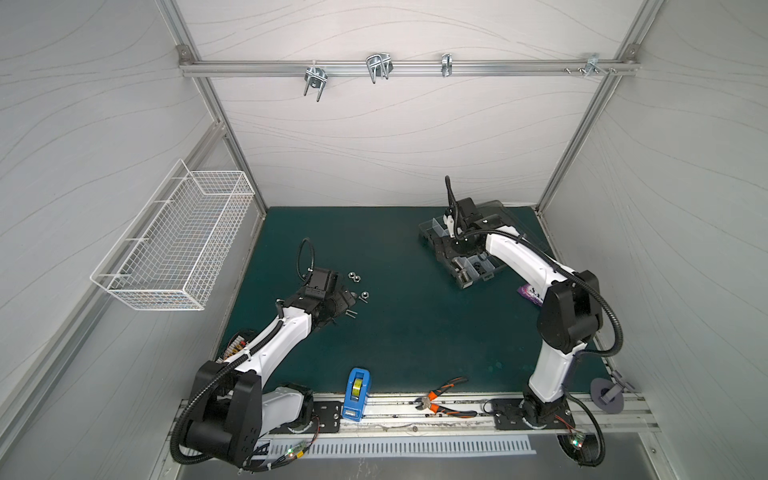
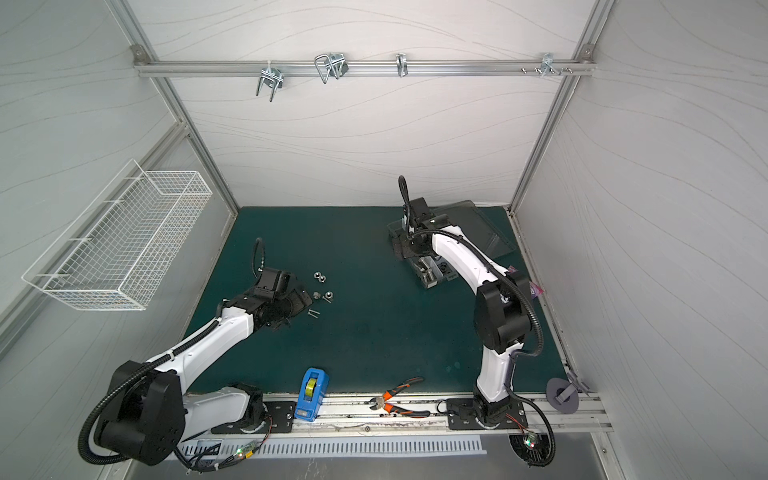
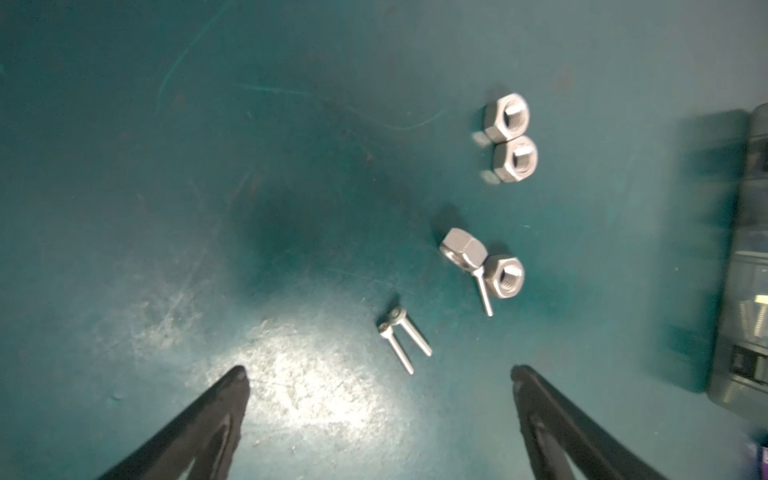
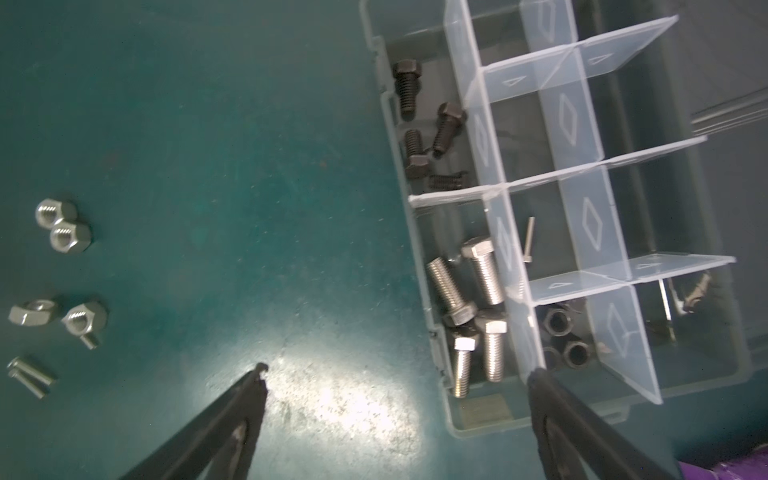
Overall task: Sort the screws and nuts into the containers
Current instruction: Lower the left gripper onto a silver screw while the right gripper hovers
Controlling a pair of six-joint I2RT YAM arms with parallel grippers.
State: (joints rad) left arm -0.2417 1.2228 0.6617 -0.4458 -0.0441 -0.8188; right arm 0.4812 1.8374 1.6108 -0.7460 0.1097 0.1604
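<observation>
Right end effector (image 4: 399, 370) is hanging wide and empty at the edge of your box (image 4: 482, 415), bolts (image 4: 484, 270) lying sorted inside; left end effector (image 3: 379, 370), equally wide, is hovering above nuts (image 3: 515, 156) and screws (image 3: 397, 349) on the desk (image 3: 166, 208).

Pale grey panels (image 1: 395, 137) with faint wavy lines wall the cell on the left, far and right sides, held in aluminium posts (image 1: 588, 124). A rail (image 1: 498, 67) runs high across the far wall, with metal hooks (image 1: 378, 68) hanging from it. A white wire basket (image 1: 174, 245) is fixed to the left wall. The floor is a dark green mat (image 1: 407, 324) (scuffed, with a bright patch of glare (image 3: 316, 374) in the left wrist view). An aluminium track (image 1: 395, 409) lies along the near edge.
</observation>
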